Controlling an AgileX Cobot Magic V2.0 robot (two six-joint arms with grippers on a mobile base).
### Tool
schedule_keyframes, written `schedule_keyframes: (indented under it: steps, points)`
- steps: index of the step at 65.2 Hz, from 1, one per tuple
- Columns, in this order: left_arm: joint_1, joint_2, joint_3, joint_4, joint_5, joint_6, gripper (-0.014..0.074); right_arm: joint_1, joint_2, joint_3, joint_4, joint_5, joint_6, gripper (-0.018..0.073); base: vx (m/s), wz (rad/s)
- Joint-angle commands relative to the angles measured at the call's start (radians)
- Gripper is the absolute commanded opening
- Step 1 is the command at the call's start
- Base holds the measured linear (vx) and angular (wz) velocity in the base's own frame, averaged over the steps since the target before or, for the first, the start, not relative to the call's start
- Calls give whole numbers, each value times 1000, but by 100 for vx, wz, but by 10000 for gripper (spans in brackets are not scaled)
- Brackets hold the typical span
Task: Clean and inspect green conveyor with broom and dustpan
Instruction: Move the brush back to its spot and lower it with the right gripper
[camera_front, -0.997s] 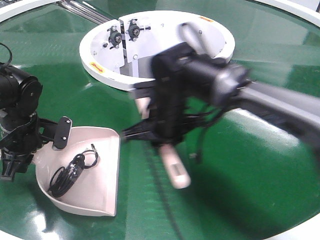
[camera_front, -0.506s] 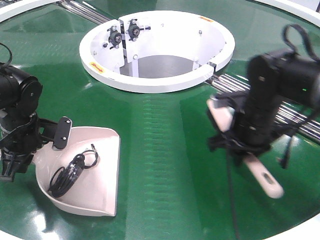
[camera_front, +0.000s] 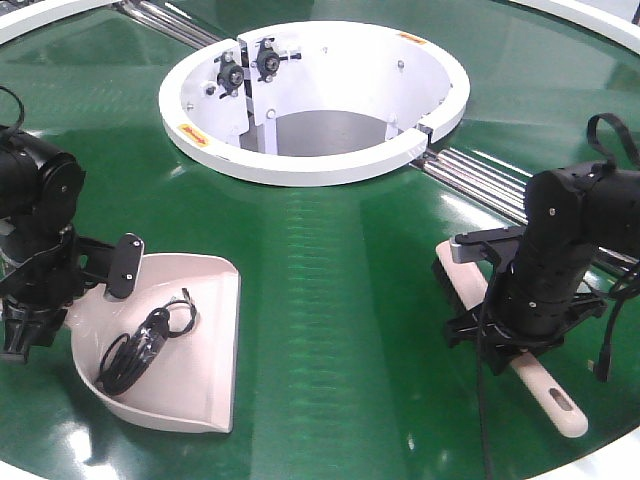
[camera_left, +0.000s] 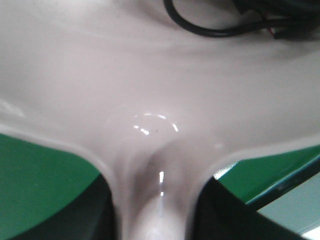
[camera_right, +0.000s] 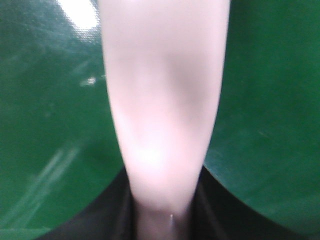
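While near rails (camera_front: 492, 182), broom (camera_front: 546, 393) near edge

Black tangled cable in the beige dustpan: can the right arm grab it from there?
Probably not yet. The right gripper is shut on the slim beige plastic broom, across the glossy green conveyor from the tangled black cable in the wide beige plastic dustpan. Nothing stands between them, though.

light from above throws pale glare streaks across the green belt (camera_front: 320, 260) in my front view, which is sharp. both wrist views are soft: the dustpan (camera_left: 150, 100) carries small bright glints, the broom (camera_right: 160, 100) is blurred and washed out.
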Motion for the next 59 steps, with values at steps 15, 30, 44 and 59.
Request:
schedule_keyframes:
  steps: [15,30,44,59]
  points:
    - [-9,-48,-18,6,25,2,-6,-6,-2,-19,6,-3,-38,12,0,0]
    - [-9,-48,-18,6,25,2,-6,-6,0,-19,17,-19,-41,20,0,0]
    - [-9,-48,-18,6,25,2,-6,-6,0,-19,18,-10,-41,33,0,0]
    - [-9,-48,-18,6,22,2,-6,-6,0,-19,30,-8,-41,67,0,0]
